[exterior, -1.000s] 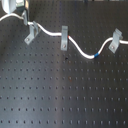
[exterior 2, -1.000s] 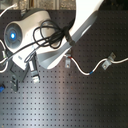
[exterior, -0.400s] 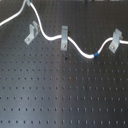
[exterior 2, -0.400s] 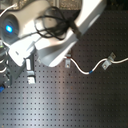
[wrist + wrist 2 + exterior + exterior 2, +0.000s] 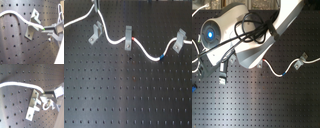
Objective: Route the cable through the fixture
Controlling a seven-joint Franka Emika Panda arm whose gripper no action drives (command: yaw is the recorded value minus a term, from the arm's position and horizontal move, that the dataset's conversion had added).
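A white cable (image 5: 144,50) runs over the black perforated board. It passes the middle fixture (image 5: 128,38) and reaches the right fixture (image 5: 179,41), with a blue mark (image 5: 161,56) between them. The left fixture (image 5: 95,34) stands just beside the cable's bend. My gripper (image 5: 46,30) is shut on the cable (image 5: 20,16) right next to this grey fixture (image 5: 33,23). In the second wrist view the gripper (image 5: 45,95) holds the cable (image 5: 22,84) just to the right of the fixture (image 5: 33,105). In the first exterior view only the gripper's tip (image 5: 96,5) shows at the top edge.
The white arm (image 5: 257,42) with its black hoses fills the upper half of the second exterior view. A cable end and a fixture (image 5: 299,62) lie to the second exterior view's right. The perforated board (image 5: 129,95) stretches toward the front.
The arm has moved toward the second exterior view's right, carrying the cable. The cable's loop near the left fixture has shifted slightly.
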